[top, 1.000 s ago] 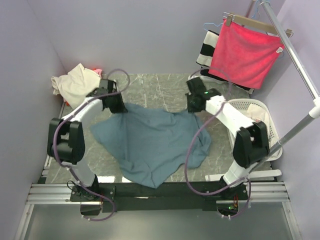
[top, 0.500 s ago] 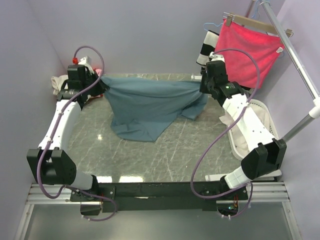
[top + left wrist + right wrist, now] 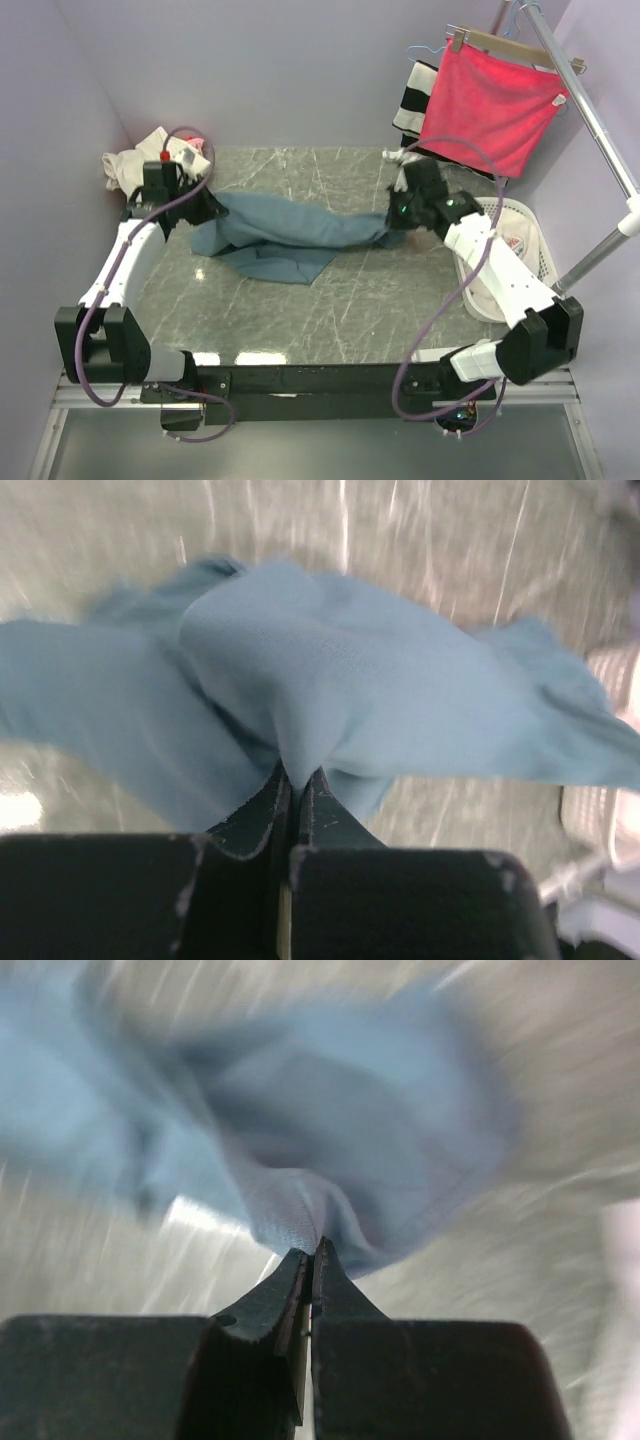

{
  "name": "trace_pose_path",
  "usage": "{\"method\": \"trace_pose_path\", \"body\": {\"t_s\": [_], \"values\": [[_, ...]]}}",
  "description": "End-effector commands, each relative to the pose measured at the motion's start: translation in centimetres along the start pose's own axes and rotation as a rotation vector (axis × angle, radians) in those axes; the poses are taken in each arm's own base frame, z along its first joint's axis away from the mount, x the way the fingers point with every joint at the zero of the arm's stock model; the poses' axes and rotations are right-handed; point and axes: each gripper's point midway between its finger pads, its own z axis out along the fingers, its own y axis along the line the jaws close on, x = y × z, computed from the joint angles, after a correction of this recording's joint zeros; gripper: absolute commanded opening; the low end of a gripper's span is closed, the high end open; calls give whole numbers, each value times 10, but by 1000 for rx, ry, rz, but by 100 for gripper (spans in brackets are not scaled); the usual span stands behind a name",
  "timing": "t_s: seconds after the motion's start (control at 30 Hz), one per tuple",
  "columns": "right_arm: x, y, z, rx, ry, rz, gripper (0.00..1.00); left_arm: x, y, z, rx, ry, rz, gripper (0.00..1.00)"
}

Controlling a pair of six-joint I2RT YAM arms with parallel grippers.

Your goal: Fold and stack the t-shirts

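Blue-grey t-shirt (image 3: 290, 232) bunched, strung across the far half of the desk (image 3: 330, 310) between both end effectors. Not folded yet, nothing stacked; cream t-shirt (image 3: 135, 165) heaped at the far-left corner. Left end effector (image 3: 295, 775) clenched on the shirt's left end, right end effector (image 3: 312, 1250) clenched on its right end. Both arms extended forward, raised.

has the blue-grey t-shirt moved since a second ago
Yes. The blue-grey t-shirt went from overhanging the near edge of the table to its far half, toward the back wall.
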Motion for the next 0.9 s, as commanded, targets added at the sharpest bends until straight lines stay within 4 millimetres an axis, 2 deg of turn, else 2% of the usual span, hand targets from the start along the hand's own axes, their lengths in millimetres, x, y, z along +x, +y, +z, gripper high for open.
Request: {"method": "trace_pose_path", "body": {"t_s": [0.0,0.03,0.07,0.1,0.13,0.17,0.2,0.23,0.27,0.33,0.37,0.43,0.47,0.67,0.73,0.77,0.87], "values": [[105,82,-30,-338,312,-71,0,65,0,-5,95,152,-61,1],[123,101,-39,-425,370,-80,4,78,2,-5,96,177,-77,1],[143,107,-40,-446,428,-82,13,100,11,-2,79,226,-101,1],[158,116,-43,-459,475,-96,29,111,12,-2,78,250,-110,1],[162,114,-42,-426,486,-93,53,118,12,-3,80,262,-119,1],[162,103,-34,-341,469,-91,59,133,16,-1,71,296,-125,1],[158,100,-32,-311,449,-98,62,137,17,-1,62,304,-121,1],[151,94,-29,-269,415,-101,72,140,21,1,37,307,-117,1],[128,79,-21,-149,326,-106,76,143,22,1,25,317,-114,2],[106,70,-13,-54,259,-121,78,146,23,3,11,329,-103,3],[89,66,-6,-1,213,-127,79,146,22,4,5,331,-93,4],[77,74,4,-17,180,-152,80,147,23,5,-3,337,-87,3],[69,82,17,-36,164,-167,80,147,23,6,-7,335,-85,4],[63,120,66,-143,207,-238,79,148,24,10,-2,341,-81,3],[60,131,73,-188,206,-245,79,148,24,12,-4,340,-80,3],[66,132,82,-195,229,-263,79,148,24,12,-4,339,-78,3],[73,144,93,-254,262,-286,79,147,25,14,-2,337,-78,2]]}}
